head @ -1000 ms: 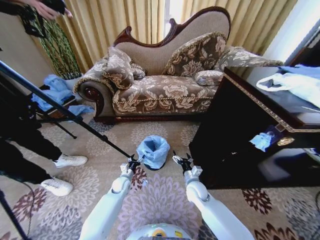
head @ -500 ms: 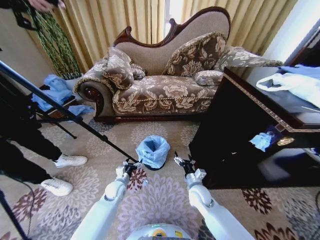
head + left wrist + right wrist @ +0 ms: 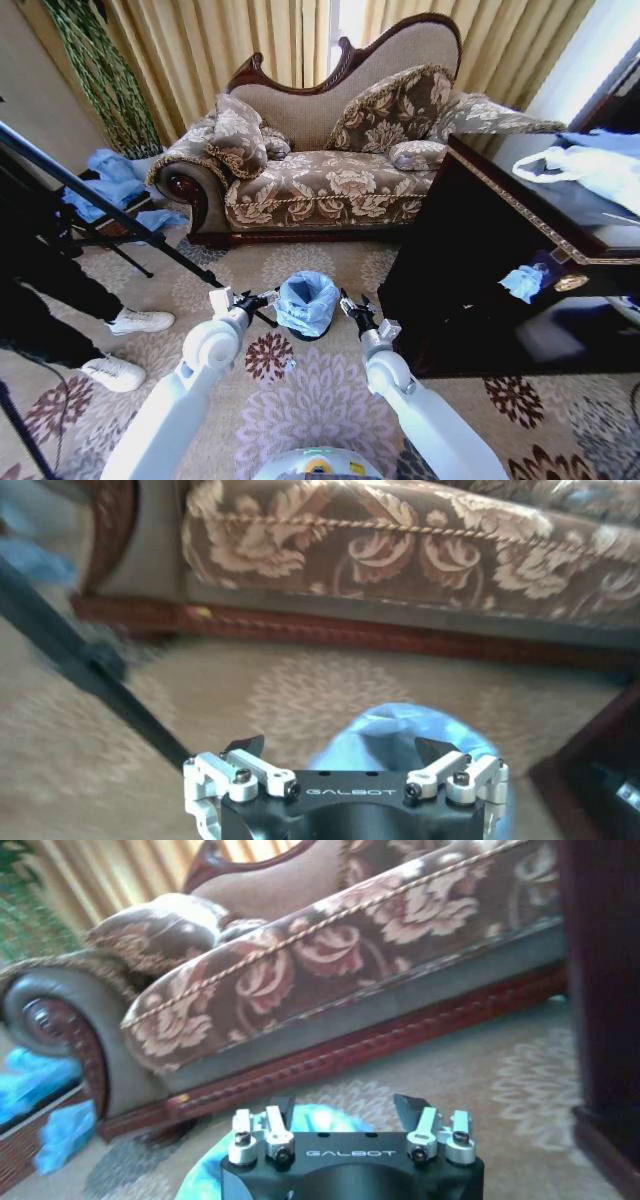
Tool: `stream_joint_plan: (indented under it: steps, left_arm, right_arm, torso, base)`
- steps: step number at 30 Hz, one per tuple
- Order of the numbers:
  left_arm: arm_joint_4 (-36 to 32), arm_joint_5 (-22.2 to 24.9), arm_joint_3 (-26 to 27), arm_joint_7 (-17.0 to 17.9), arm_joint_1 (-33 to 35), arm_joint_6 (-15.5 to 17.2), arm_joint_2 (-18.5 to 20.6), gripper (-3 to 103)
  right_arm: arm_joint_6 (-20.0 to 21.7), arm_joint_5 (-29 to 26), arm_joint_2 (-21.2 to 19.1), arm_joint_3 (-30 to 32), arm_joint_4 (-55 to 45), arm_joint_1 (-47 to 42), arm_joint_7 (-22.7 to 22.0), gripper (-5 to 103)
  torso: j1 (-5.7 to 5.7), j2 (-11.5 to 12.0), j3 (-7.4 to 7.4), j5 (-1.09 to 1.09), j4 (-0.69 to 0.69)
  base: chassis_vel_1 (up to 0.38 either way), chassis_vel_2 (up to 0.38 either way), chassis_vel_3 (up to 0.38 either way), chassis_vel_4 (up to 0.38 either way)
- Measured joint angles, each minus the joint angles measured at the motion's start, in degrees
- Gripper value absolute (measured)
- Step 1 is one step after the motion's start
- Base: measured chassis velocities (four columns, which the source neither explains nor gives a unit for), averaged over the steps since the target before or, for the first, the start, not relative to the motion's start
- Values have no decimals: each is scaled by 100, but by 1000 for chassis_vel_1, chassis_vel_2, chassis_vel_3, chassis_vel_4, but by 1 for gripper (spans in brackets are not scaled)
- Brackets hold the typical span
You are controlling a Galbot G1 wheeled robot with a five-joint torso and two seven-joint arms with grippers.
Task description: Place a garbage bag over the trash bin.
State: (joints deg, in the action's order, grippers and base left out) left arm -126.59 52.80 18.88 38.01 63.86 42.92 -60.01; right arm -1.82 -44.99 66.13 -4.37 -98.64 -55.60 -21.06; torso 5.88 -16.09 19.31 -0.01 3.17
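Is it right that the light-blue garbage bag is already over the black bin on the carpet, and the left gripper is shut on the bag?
Not quite. The garbage bag does cover the trash bin on the carpet, but the left gripper is open and empty, apart from the bag, as the left wrist view shows.

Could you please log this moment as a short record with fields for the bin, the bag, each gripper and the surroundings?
trash bin: on the carpet before the sofa, black base showing
garbage bag: light blue, draped over the bin
left gripper: open, beside the bag, empty
right gripper: open, beside the bag's other side, empty
surroundings: dark cabinet on the right
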Motion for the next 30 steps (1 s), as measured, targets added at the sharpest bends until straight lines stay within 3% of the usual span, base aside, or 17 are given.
stream_joint_plan:
  steps: [3,8,10,14,17,21,23,27,29,30]
  left_arm:
    - [-116,-473,23,-73,234,10,189,100]
    - [-163,-551,50,-150,280,-5,275,100]
    - [-163,-440,48,-154,241,-21,309,100]
    - [-162,-293,31,-119,184,-33,347,100]
    - [-100,-181,12,-104,39,-47,361,100]
    - [-31,-160,-8,-103,-63,-53,329,100]
    - [45,-158,-14,-104,-143,-58,250,100]
    - [90,-159,-12,-105,-157,-61,189,100]
    - [135,-170,-12,-106,-130,-66,103,100]
    - [135,-170,-12,-106,-130,-66,103,100]
  right_arm:
    - [28,112,119,-234,334,265,338,51]
    - [197,148,289,-546,679,669,281,43]
    - [477,72,601,-745,1079,1093,-108,35]
    - [871,-331,794,-863,1268,1373,-501,27]
    - [1390,-1176,874,-1167,1267,1637,-1323,15]
    - [1572,-1517,942,-1304,1293,1801,-1748,8]
    - [1669,-1710,1174,-1420,1551,2065,-2130,2]
    - [1716,-1826,1388,-1483,1747,2263,-2361,0]
    - [1811,-2013,1774,-1514,2090,2519,-2835,0]
    - [1811,-2013,1774,-1514,2090,2519,-2835,0]
  torso:
    - [0,0,0,-1,-1]
    - [0,0,0,-1,-1]
    - [0,0,0,-1,-3]
    - [0,0,0,0,-2]
    - [0,0,0,0,-1]
    - [0,0,0,0,1]
    - [0,1,1,0,1]
    - [0,0,0,-1,-2]
    - [1,0,0,0,-2]
    - [1,0,0,0,-2]
  base:
    - [0,0,0,0]
    - [0,0,0,0]
    - [0,0,0,0]
    - [0,0,0,0]
    - [0,0,0,0]
    - [0,0,0,0]
    - [0,0,0,0]
    - [0,0,0,0]
    - [0,0,0,0]
    - [0,0,0,0]
